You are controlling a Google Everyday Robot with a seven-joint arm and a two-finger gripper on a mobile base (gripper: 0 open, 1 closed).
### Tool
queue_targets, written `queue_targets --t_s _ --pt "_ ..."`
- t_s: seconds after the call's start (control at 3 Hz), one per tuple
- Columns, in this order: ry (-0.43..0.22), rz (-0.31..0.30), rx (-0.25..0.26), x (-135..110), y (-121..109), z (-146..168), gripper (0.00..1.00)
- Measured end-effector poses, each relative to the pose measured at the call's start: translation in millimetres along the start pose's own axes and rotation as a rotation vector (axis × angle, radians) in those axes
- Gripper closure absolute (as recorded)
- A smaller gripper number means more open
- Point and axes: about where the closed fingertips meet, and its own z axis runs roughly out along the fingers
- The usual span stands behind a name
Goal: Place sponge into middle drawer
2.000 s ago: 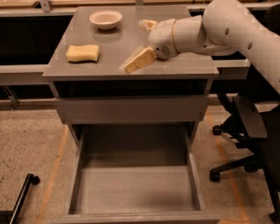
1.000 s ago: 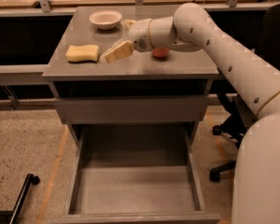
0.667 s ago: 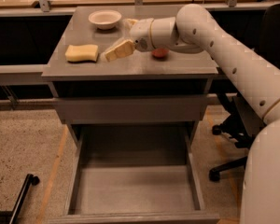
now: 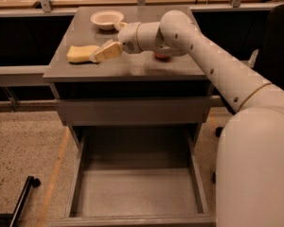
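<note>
The pale yellow sponge (image 4: 79, 53) lies flat on the left part of the grey cabinet top (image 4: 132, 67). My gripper (image 4: 96, 56) reaches in from the right, low over the top, and its tip is at the sponge's right end, touching or overlapping it. The middle drawer (image 4: 137, 193) is pulled out wide below, and its flat grey floor is bare. The top drawer's plain grey front (image 4: 132, 110) is shut above it.
A white bowl (image 4: 107, 19) stands at the back of the cabinet top. A reddish apple (image 4: 162, 56) shows partly behind my arm. A black office chair (image 4: 279, 37) is at the right. A dark rod (image 4: 19, 197) lies on the speckled floor at the lower left.
My gripper has moved left across the cabinet top, from near the apple to the sponge's right end. The sponge, bowl and drawer have not moved.
</note>
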Motion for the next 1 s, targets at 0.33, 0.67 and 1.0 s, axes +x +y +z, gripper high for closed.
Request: queue_targets --t_s 0.33,0.67,1.0 --pt "0.002 0.016 -0.004 7.3 -11.0 21.3 0.0" --pt "0.01 0.033 -0.027 15.1 -15.3 42.0 0.0" --pt "0.021 0.053 -0.069 24.3 -11.8 63.4 0.0"
